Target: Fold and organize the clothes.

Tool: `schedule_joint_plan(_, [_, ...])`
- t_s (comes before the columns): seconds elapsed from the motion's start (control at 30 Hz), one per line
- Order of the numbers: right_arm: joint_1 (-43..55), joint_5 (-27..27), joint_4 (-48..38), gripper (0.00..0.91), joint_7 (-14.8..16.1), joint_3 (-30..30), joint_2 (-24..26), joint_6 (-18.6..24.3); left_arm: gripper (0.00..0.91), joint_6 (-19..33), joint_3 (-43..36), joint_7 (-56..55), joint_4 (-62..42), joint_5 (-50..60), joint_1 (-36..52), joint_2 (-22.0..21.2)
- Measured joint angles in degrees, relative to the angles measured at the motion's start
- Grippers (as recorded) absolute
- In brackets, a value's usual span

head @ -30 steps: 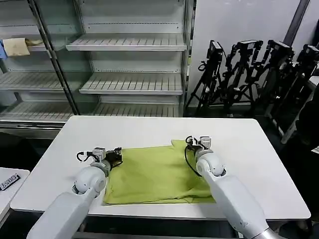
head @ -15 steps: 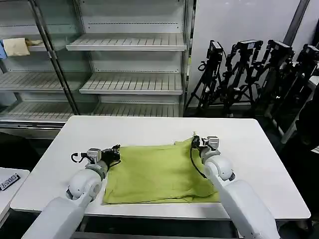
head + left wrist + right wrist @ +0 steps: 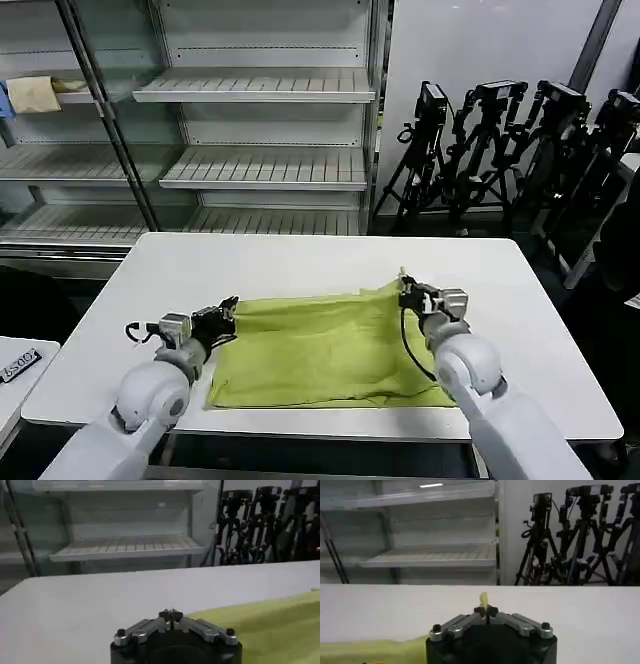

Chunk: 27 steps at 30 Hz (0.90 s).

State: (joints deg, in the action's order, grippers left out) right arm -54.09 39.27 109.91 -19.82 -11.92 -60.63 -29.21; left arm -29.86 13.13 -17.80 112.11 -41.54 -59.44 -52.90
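Pincers first: our left pincer (image 3: 228, 307) and right pincer (image 3: 405, 289) are each clamped on a far corner of the lime T-shirt (image 3: 325, 348), which lies spread on the white tabletop (image 3: 300, 258) near its front edge. In the right wrist view a sliver of fabric pokes up between the closed tips. We judge the fold is under way; next we would need to carry both corners evenly toward the near hem. Both forearms reach forward low, flanking the shirt.
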Motion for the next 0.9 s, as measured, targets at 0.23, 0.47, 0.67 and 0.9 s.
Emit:
schedule_joint_plan(0.23, [-7.2,-0.7,4.9,0.000,0.5,-3.6,0.7,-0.3,0.020,-0.1,1.4,0.5,3.9,1.7,-5.0,0.2])
schedule_joint_plan(0.47, [-12.0,-1.4,6.3,0.000,0.4,-4.9,0.2,-0.9,0.020,-0.1,1.4,0.8,4.8,3.4,-8.4,-0.1])
schedule_joint_plan(0.67, [-14.2,-1.8,6.5,0.000,0.3,-5.2,-0.7,-1.2,0.020,-0.2,1.1,1.0,4.6,5.3,-10.2,-0.4])
schedule_joint_plan(0.9, [-14.9,-2.6,6.2,0.151,0.2,-5.2,-1.6,-1.5,0.907,-0.3,0.6,1.1,3.7,7.0,-10.8,-1.0])
